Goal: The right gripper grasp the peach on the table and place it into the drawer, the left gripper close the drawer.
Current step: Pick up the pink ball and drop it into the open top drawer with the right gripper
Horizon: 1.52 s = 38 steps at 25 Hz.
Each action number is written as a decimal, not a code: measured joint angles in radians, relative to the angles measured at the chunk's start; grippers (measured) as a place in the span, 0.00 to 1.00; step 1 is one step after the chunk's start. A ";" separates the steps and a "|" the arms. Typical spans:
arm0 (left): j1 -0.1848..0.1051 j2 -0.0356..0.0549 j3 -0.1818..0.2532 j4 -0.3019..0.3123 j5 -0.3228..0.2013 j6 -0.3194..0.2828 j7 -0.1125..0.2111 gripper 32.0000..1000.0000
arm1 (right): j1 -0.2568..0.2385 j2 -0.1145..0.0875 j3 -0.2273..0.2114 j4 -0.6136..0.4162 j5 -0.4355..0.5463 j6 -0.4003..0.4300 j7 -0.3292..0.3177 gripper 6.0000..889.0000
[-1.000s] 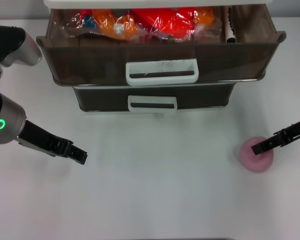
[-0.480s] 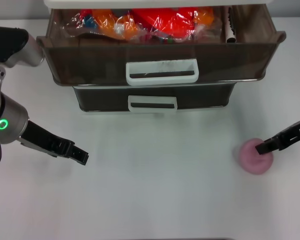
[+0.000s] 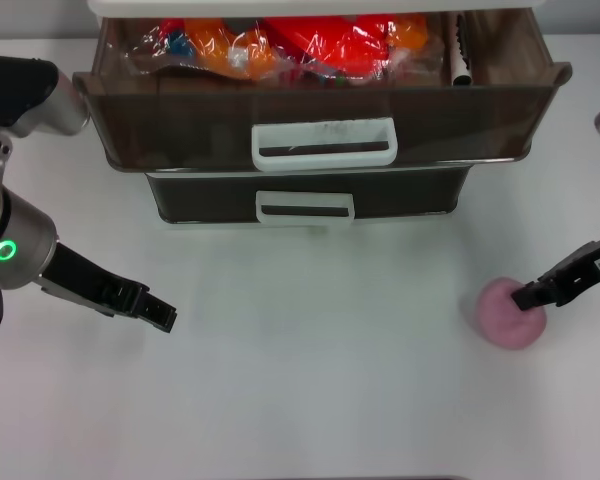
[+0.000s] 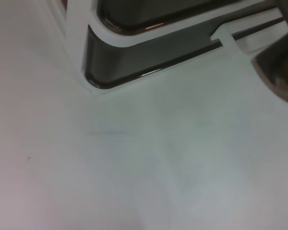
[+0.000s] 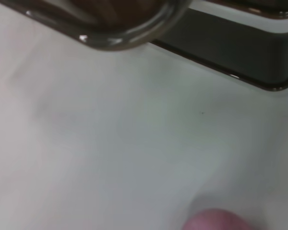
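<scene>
The pale pink, roundish toy peach [image 3: 510, 313] lies at lower right on the plain white table [image 3: 320, 380]. The slim black right gripper [image 3: 527, 296] overlaps it; finger state cannot be determined. Centre both fingers around the peach before closing.

Right gripper [image 3: 529, 296] tip shifted slightly right and down across peach [image 3: 510, 314], now over its upper right part. Peach sits marginally lower on table [image 3: 330, 380] than a second ago. Left gripper [image 3: 163, 317] crept slightly right.
</scene>
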 joint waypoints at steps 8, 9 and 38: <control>0.010 0.0014 -0.005 0.000 0.000 0.004 0.000 0.80 | -0.023 0.010 0.003 -0.152 0.003 0.109 0.000 0.02; 0.012 0.0015 -0.005 0.000 0.000 0.005 0.000 0.80 | -0.035 0.011 0.007 -0.195 0.008 0.140 0.003 0.02; 0.035 0.0048 -0.010 0.008 0.009 0.020 0.002 0.80 | -0.134 -0.189 -0.359 -0.997 0.717 0.412 0.460 0.02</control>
